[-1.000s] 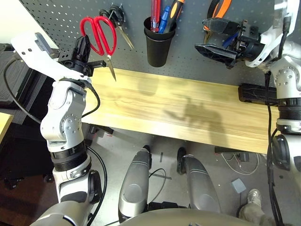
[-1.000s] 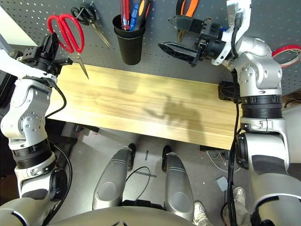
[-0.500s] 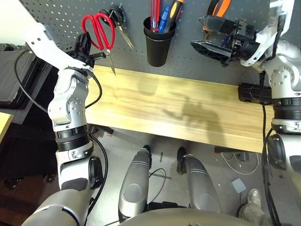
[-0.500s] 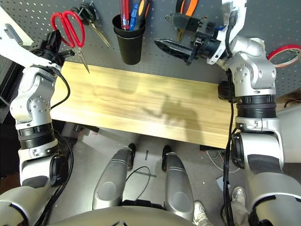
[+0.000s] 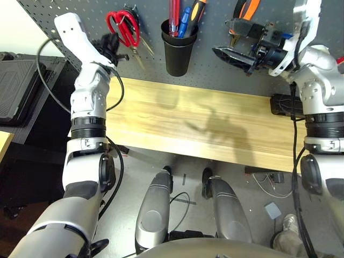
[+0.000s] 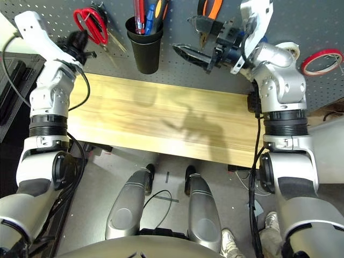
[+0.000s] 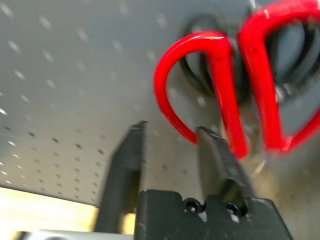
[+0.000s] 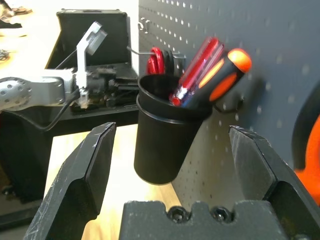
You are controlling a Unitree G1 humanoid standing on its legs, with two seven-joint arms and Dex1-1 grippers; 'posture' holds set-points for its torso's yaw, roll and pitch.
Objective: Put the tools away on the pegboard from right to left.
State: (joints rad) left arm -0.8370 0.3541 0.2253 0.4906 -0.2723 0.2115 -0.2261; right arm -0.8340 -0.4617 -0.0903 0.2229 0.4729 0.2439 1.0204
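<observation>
The red-handled scissors hang on a pegboard hook, over the black-handled scissors. My left gripper sits just left of and below them, open; one red loop lies just beyond the tips of its fingers. My right gripper is wide open and empty in front of the board, between the black cup and the orange-handled pliers. The red-handled screwdriver stands in the cup. The red tape ring hangs at the far right.
The wooden table runs below the pegboard. An orange-handled screwdriver and a blue pen share the cup. A white tape roll hangs near my right wrist. A black case lies at the left.
My left gripper carried the red scissors down and to the right onto the hook, and its fingers have parted. My right gripper drifted slightly left, still open.
</observation>
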